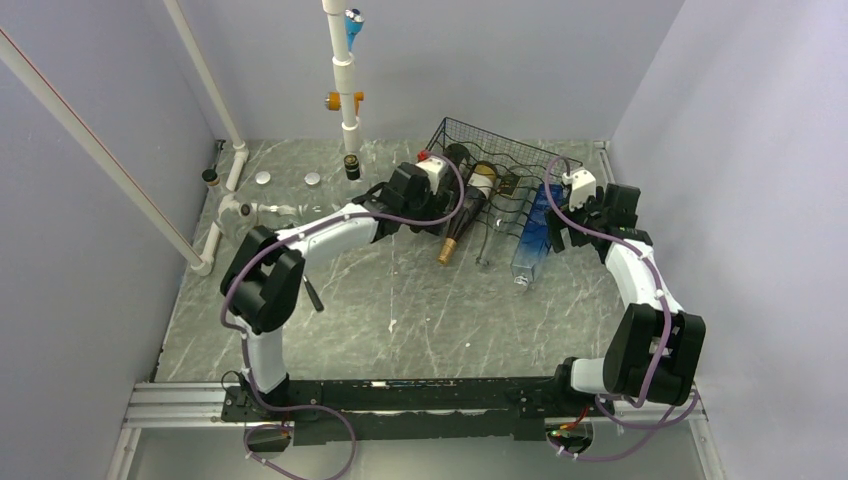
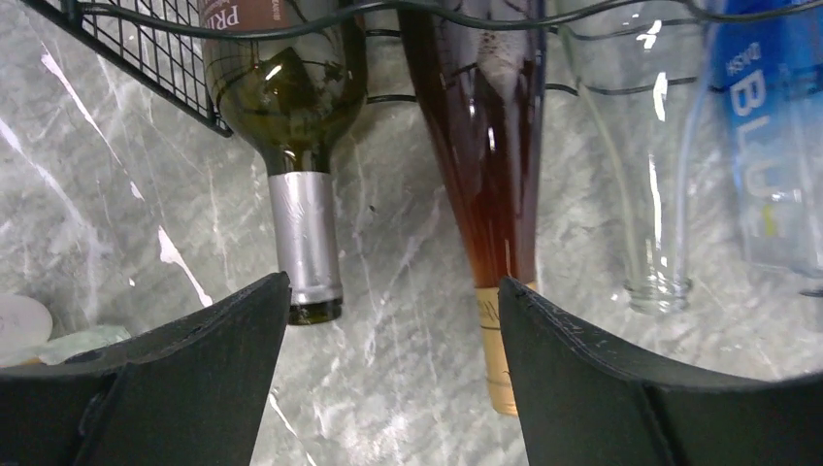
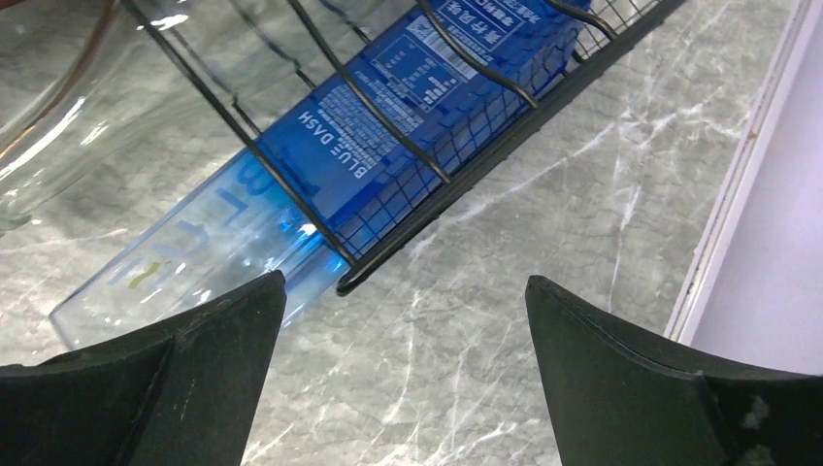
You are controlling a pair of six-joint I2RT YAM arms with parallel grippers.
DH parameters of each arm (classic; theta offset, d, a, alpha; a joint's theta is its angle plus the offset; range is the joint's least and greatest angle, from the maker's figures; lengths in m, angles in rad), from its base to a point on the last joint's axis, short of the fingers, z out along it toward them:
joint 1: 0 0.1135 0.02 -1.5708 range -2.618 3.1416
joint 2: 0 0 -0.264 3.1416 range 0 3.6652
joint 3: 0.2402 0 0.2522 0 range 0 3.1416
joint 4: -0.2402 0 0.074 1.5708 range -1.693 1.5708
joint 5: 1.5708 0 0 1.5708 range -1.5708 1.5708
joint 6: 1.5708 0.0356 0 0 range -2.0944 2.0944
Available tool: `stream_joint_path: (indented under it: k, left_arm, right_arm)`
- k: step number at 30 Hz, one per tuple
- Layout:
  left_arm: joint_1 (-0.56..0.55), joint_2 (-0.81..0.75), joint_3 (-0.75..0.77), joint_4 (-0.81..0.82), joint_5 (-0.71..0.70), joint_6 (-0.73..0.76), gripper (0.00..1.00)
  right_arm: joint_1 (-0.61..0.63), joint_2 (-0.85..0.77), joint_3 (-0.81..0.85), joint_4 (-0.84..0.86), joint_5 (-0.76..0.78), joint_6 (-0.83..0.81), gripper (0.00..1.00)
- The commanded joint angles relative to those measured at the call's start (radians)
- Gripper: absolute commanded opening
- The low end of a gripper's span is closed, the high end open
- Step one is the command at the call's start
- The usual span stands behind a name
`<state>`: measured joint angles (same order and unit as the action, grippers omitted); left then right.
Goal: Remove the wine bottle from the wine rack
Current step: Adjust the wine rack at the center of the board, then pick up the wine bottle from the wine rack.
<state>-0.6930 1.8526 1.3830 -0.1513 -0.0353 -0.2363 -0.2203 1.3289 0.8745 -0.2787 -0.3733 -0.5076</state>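
The black wire wine rack (image 1: pixel 497 165) lies at the back of the table with several bottles in it, necks toward me. In the left wrist view a green wine bottle (image 2: pixel 303 223) with a silver foil neck pokes out of the wine rack (image 2: pixel 146 58), beside an amber bottle (image 2: pixel 490 184) with a gold neck, a clear bottle (image 2: pixel 660 194) and a blue bottle (image 2: pixel 776 146). My left gripper (image 2: pixel 393 291) is open over bare table between the green and amber necks, holding nothing. My right gripper (image 3: pixel 403 286) is open at the rack's right corner (image 3: pixel 485 165), beside the blue bottle (image 3: pixel 330 165).
A white pipe frame (image 1: pixel 345 90) stands behind the rack, and more pipe runs down the left side (image 1: pixel 215 235). Small round caps (image 1: pixel 263 178) lie at the back left. The right wall's base (image 3: pixel 738 194) runs close beside my right gripper.
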Motion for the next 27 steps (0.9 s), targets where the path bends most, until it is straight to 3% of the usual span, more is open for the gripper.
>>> stream_joint_path:
  k: [1, 10, 27]
  left_arm:
    - [0.037, 0.063, 0.095, -0.043, -0.013, 0.054, 0.82]
    - [0.085, 0.184, 0.201, -0.096, 0.064, 0.051, 0.72]
    - [0.087, 0.341, 0.355, -0.177, 0.073, 0.052, 0.65]
  right_arm:
    - [-0.007, -0.041, 0.048, -0.035, -0.077, -0.044, 0.98]
    - [-0.016, -0.062, 0.049, -0.043, -0.104, -0.053, 0.99]
    - [-0.037, -0.092, 0.041, -0.04, -0.142, -0.059, 0.99]
